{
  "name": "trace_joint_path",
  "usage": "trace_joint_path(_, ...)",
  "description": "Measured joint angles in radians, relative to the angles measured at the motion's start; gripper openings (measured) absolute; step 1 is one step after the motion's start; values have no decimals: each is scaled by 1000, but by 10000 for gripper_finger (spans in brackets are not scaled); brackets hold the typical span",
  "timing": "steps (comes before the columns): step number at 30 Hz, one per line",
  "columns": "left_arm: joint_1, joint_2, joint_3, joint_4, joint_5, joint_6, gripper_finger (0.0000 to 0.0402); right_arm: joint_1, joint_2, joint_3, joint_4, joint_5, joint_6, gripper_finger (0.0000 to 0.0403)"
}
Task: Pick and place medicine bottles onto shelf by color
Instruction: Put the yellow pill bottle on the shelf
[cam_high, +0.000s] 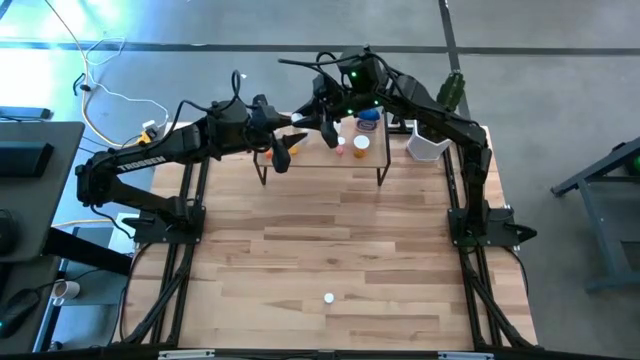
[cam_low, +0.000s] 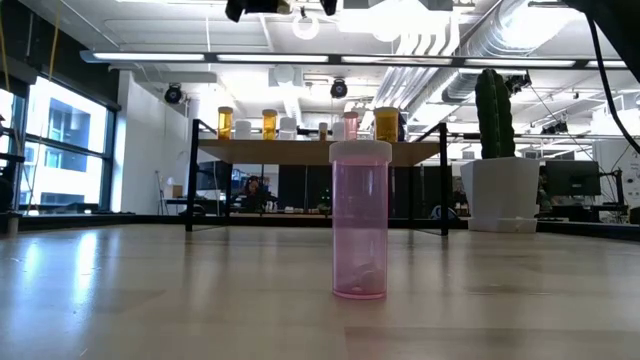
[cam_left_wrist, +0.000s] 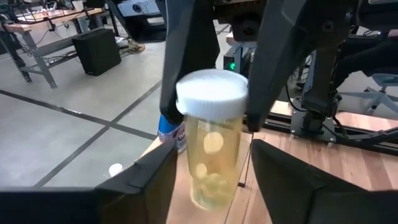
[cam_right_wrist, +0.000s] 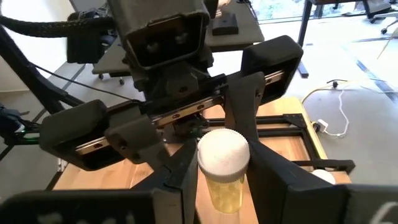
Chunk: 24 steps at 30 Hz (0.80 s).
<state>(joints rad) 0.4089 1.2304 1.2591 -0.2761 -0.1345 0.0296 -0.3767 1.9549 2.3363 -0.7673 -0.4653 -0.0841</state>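
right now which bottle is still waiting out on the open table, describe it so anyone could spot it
Start from the wooden table, on the bare stretch in front of the shelf. A lone pink bottle with a white cap stands upright there. Every other bottle sits up on the shelf or between the grippers; this one stands alone.

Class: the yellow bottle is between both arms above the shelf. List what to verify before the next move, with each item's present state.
1. Right tool clamped on the yellow bottle at its cap: ok.
2. Left tool fingers clear of the bottle: not yet.
3. Bottle hanging upright: ok.
4. Bare space on the shelf: ok.
5. Amber bottles grouped together there: cannot tell.
6. Pink bottle out of the way: ok.
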Motion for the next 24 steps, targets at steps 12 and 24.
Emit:
trace_joint_path(12,44,-11,0,-74,-12,-26,238,-17,0,0,46,83,-2,97)
trace_joint_path(24,139,-85,0,-112,-12,-26,237,-63,0,0,182,153,-8,97)
